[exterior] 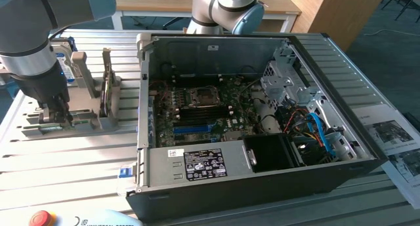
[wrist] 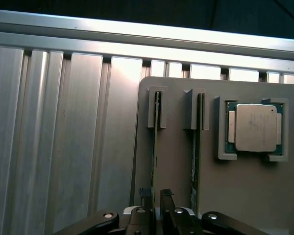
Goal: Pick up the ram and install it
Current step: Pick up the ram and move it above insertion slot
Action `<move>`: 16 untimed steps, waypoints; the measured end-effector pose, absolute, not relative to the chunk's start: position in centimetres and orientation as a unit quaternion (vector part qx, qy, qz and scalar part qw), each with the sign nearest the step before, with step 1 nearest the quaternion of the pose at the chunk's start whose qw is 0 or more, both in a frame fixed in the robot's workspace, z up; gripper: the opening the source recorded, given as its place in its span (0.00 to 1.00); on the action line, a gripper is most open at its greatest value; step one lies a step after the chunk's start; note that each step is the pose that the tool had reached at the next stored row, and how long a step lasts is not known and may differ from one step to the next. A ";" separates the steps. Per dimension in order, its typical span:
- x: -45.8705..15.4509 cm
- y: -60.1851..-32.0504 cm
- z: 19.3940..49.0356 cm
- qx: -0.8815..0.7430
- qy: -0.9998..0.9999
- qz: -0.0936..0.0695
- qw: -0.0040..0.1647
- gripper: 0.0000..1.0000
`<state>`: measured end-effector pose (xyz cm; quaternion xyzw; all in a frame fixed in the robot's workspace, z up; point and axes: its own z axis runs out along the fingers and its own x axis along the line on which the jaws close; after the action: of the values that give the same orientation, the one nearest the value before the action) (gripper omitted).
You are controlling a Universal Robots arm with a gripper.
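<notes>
While ram [wrist: 156, 147] stands in holder [wrist: 245, 196], tool [wrist: 156, 192] astride

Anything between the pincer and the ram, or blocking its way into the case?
Nothing visible. The pincer is right at the ram, which stands on edge in the gray holder. A second stick stands beside it, apart. The case is open on top.
</notes>
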<state>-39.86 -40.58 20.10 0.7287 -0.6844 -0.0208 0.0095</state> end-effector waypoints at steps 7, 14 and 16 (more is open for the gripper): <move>-39.9 -40.6 20.1 0.729 -0.684 -0.021 0.010 0.21; -39.9 -40.6 20.1 0.729 -0.684 -0.021 0.010 0.12; -39.9 -40.6 20.1 0.729 -0.684 -0.021 0.010 0.12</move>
<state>-39.86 -40.58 20.11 0.7287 -0.6844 -0.0208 0.0095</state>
